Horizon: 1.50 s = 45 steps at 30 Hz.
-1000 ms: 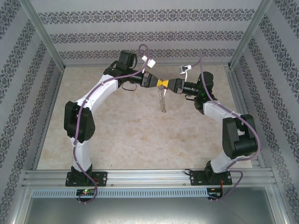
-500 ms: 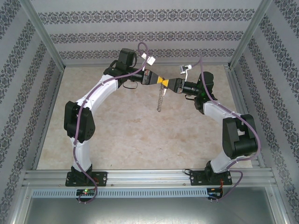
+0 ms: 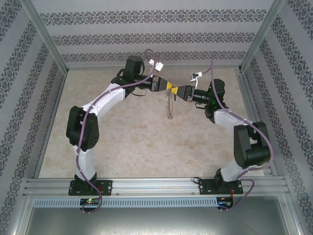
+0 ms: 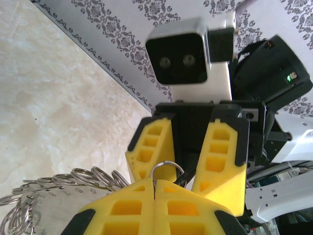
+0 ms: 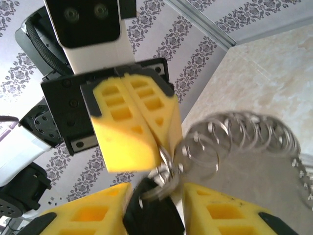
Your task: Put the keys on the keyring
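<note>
Above the middle of the table my left gripper (image 3: 167, 86) and right gripper (image 3: 177, 91) meet tip to tip. The keyring (image 3: 169, 105), a thin hoop fringed with small silver rings, hangs below them. In the left wrist view my left gripper (image 4: 154, 185) is shut on one small ring, and the hoop's fringe (image 4: 58, 183) trails off to the left. The key's black head (image 5: 154, 215) hangs from that small ring, between the spread fingers (image 5: 83, 215) of my right gripper (image 5: 156, 192). Its blade is hidden. The key and nearby rings are blurred.
Patterned walls and a metal frame (image 3: 49, 44) enclose the beige tabletop (image 3: 132, 142). The floor under the hanging hoop is bare stone-look surface. Both arm bases sit on the rail (image 3: 156, 185) at the near edge.
The hanging hoop has swung from side to side and now hangs nearly straight down. The left arm has shifted a little to the right, and the right gripper sits slightly lower.
</note>
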{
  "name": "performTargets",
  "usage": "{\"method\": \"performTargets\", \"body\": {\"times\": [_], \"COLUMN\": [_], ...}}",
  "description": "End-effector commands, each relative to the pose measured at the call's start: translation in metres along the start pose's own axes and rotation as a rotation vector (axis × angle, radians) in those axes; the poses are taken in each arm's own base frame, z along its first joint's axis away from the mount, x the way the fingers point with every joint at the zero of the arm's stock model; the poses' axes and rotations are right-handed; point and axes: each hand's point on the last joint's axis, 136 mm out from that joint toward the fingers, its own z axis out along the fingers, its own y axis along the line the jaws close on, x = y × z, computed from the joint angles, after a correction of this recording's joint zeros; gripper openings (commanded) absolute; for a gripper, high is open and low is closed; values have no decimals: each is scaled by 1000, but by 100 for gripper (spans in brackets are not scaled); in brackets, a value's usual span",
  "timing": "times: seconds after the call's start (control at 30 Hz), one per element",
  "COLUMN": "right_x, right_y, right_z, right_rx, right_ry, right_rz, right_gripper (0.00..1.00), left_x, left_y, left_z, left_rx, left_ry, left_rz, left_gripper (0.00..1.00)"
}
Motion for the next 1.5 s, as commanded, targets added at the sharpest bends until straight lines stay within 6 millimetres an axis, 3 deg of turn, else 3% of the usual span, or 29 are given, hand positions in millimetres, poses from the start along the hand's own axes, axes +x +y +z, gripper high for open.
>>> {"method": "performTargets", "body": {"times": [0.0, 0.17, 0.33, 1.0, 1.4, 1.47], "right_x": [-3, 1, 0, 38, 34, 34], "right_y": [16, 12, 15, 22, 29, 27], "right_z": [-9, -13, -13, -9, 18, 14], "right_rx": [-16, -4, -11, -44, -80, -71], "right_ry": [-28, -35, -33, 58, 100, 92], "right_rz": [-83, -72, -80, -79, -94, -90], "right_gripper": [34, 29, 0, 0, 0, 23], "left_x": [-30, -33, -35, -49, -47, -46], "left_y": [-38, -42, -42, -43, -41, -41], "left_z": [-13, -16, -16, -22, -20, -21], "left_rx": [39, 45, 40, 20, 31, 32], "left_ry": [-85, -95, -109, -185, -196, -196], "left_rz": [101, 107, 107, 109, 89, 87], "left_gripper": [0, 0, 0, 0, 0, 0]}}
